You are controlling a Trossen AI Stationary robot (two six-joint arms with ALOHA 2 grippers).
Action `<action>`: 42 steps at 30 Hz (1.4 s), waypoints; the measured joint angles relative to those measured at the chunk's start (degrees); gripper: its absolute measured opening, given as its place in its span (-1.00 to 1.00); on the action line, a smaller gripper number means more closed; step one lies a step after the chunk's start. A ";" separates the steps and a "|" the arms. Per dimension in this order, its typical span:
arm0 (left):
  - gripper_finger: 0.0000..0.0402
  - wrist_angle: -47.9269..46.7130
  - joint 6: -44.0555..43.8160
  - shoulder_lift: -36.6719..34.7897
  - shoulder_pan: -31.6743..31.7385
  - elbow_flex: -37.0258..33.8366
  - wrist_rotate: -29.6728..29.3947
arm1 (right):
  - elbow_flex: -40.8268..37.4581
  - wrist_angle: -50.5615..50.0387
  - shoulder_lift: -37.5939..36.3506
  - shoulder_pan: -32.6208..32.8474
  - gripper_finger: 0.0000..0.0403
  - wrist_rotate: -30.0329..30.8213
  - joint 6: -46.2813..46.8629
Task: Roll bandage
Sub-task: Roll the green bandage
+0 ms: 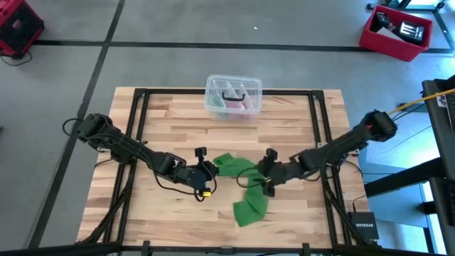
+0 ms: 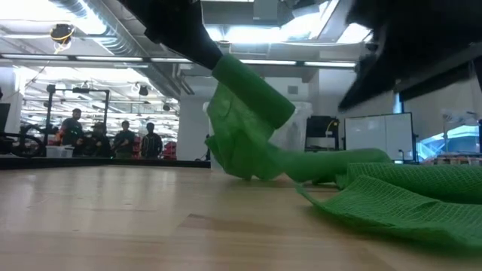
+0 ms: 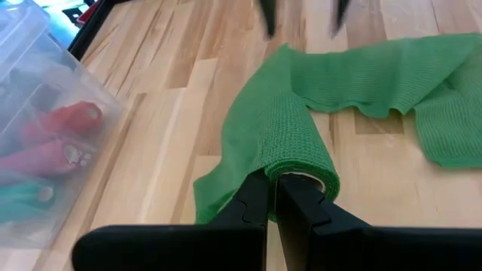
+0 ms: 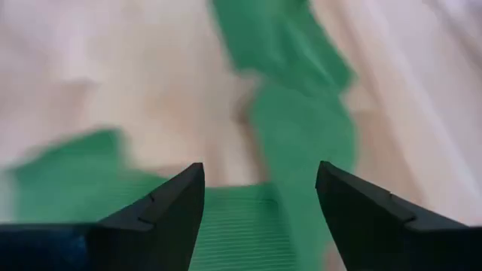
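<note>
The bright green bandage [image 1: 242, 186] lies partly unrolled on the wooden table [image 1: 142, 128]. Its rolled end [image 3: 295, 147] is at my left gripper [image 1: 207, 173], which is shut on it near the table's middle. In the low view the roll [image 2: 252, 83] is raised and tilted, and loose cloth [image 2: 241, 154] hangs from it down to the table. The rest of the strip [image 2: 399, 197] lies slack on the table toward the near edge. My right gripper [image 4: 260, 197] is open just above the strip's middle [image 4: 301, 128], right of the roll [image 1: 264, 178]. My left gripper holds the roll by the rim of its near open end [image 3: 275, 175]. One finger [image 3: 301, 207] seems to be inside the hollow and one [image 3: 252, 203] outside. The fingers lie along the roll's axis. The roll is lifted and tilted, with slack cloth trailing to the table.
A clear plastic box [image 1: 233, 96] with pink and dark items stands at the table's far middle; it also shows in the left wrist view [image 3: 38, 135]. People stand in the room beyond the table [image 2: 113, 139]. Bare wood lies to the left and right.
</note>
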 joint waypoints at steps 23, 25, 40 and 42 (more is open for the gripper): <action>-0.99 -4.78 -3.79 0.00 -2.45 0.00 -0.02 | 11.77 -28.28 -3.50 -0.74 -0.89 4.63 -7.10; -0.99 -8.43 -5.70 0.00 -3.50 0.00 -0.02 | 14.16 -35.38 -7.47 -0.79 -0.95 6.58 -6.88; -0.99 -7.75 -9.08 -1.87 -11.08 3.72 11.59 | 17.85 -45.96 -18.09 -8.98 -0.19 -12.34 6.64; -0.99 -3.11 -7.12 -2.80 -10.70 4.87 15.28 | 19.94 -46.60 -18.11 -10.51 -0.03 -19.98 6.17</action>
